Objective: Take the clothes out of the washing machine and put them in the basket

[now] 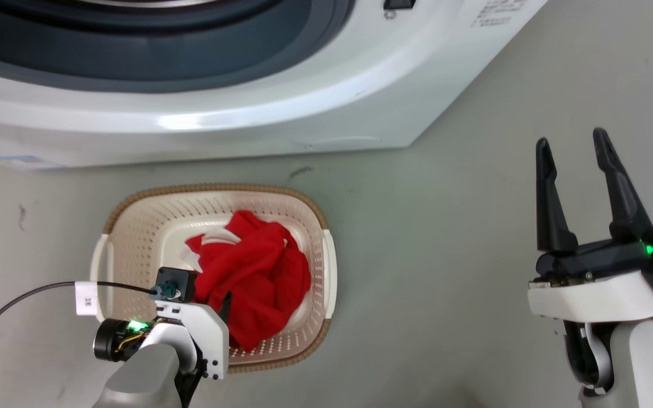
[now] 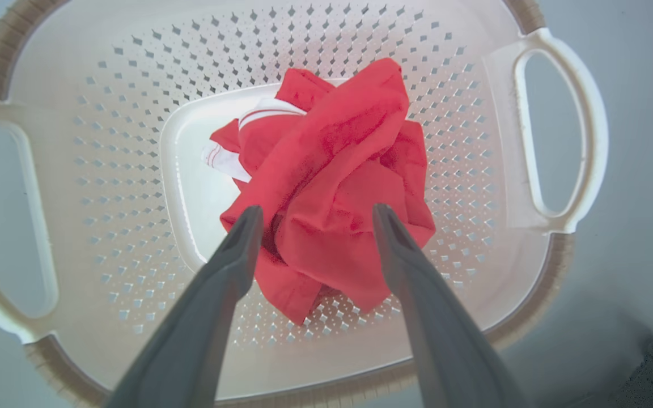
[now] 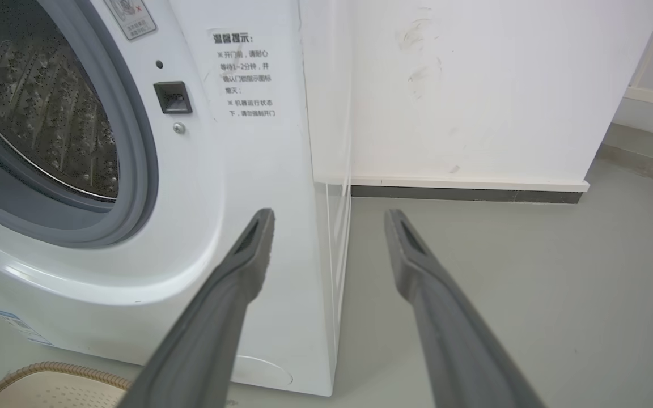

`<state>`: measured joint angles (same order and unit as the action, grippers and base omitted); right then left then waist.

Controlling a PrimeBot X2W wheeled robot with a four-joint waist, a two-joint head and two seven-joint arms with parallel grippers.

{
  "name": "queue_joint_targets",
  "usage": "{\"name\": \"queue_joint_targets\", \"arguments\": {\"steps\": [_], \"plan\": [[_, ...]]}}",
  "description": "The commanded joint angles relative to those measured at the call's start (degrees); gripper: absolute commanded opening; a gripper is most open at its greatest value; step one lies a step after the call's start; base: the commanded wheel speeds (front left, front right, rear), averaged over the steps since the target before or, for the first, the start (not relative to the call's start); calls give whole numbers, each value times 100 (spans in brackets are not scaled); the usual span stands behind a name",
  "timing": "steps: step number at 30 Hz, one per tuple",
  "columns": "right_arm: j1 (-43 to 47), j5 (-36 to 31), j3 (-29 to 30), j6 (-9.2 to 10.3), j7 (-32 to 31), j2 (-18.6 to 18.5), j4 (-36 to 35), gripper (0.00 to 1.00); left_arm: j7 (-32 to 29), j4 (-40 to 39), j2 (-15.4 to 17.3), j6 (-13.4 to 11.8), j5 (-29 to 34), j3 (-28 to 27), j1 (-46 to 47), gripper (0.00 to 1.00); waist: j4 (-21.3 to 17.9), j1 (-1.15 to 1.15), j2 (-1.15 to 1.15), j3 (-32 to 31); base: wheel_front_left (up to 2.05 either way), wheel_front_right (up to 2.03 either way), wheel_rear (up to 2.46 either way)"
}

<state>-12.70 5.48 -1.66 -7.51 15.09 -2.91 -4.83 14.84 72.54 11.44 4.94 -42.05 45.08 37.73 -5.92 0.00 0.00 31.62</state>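
Looks like the drop step: left gripper (image 2: 316, 211) spread wide over the clothes (image 2: 338, 158), heaped mid-frame in the basket (image 2: 105, 170); right gripper (image 1: 571, 137) wide, empty. Next, probably checking inside the washing machine (image 3: 247, 158)

The left arm (image 1: 145, 368) is reaching in from the lower left, its wrist bending so that the left gripper (image 2: 316, 208) is pointing down at a slant, its fingers (image 2: 230, 266) standing spread apart and gripping nothing. The right arm (image 1: 638, 351) is hanging at the lower right, the right gripper (image 1: 571, 141) pointing forward, its two dark fingers (image 1: 550, 204) likewise parted and empty.
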Motion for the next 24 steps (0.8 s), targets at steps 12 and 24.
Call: {"name": "queue_joint_targets", "arguments": {"steps": [12, 24], "plan": [[574, -68, 55, 4, 11, 5, 118, 100, 35, -2171, 302, -663, 712, -1157, -1153, 100, 393, 0, 0, -1240, 0, 0, 0], [980, -98, 90, 4, 11, 6, 212, 100, 37, -4280, 13, -899, 1921, -2760, -2283, 100, 582, 0, 0, -1904, 0, 0, 0]]}}
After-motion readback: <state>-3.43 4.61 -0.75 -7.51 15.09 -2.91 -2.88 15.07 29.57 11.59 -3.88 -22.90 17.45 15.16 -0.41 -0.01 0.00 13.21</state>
